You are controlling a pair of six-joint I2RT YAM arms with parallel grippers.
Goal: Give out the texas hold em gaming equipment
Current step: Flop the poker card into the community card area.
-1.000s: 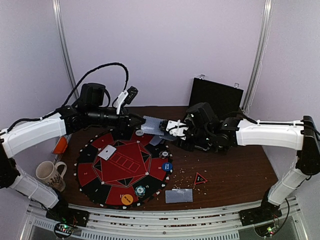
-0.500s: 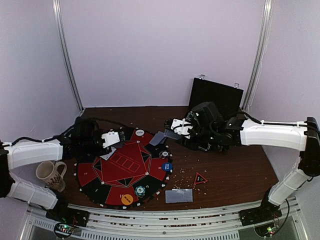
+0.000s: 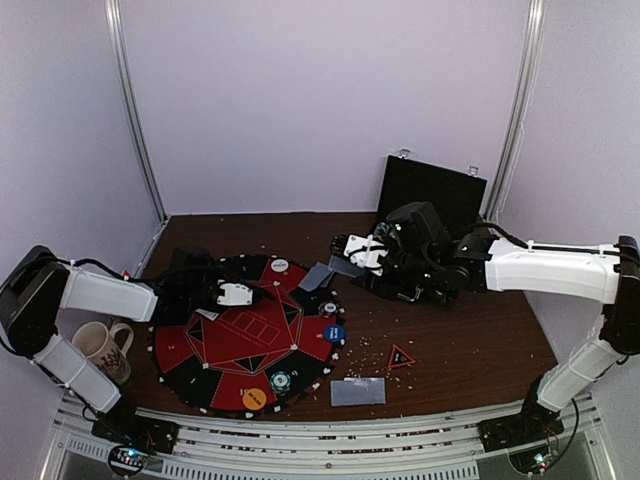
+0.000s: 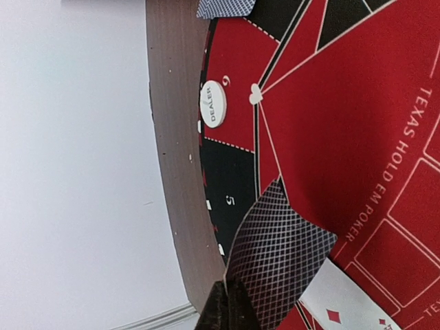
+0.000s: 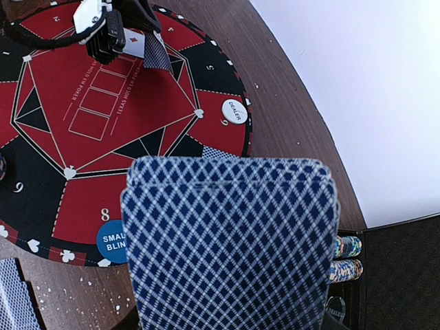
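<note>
My left gripper (image 3: 252, 292) hangs low over the upper left of the round red-and-black mat (image 3: 240, 340). In the left wrist view its fingertips (image 4: 230, 307) are shut on the corner of one grey-blue-backed card (image 4: 278, 261), which bends above a face-up diamond card (image 4: 344, 311). My right gripper (image 3: 352, 258) holds the deck of cards (image 5: 230, 240) behind the mat's far right. The deck hides its fingers in the right wrist view. On the mat lie a white dealer disc (image 3: 279, 266), a blue small-blind disc (image 3: 334, 334), an orange disc (image 3: 254, 398) and a striped chip (image 3: 280, 380).
A face-down card (image 3: 318, 275) rests at the mat's upper right. More cards (image 3: 358, 391) and a red triangle (image 3: 401, 356) lie on the wooden table in front. The open black chip case (image 3: 430, 195) stands at the back right. A mug (image 3: 100, 348) sits at the left.
My left arm has swung from the deck at the back down and left to the mat's left side, carrying one card. The right arm and the deck have barely moved.
</note>
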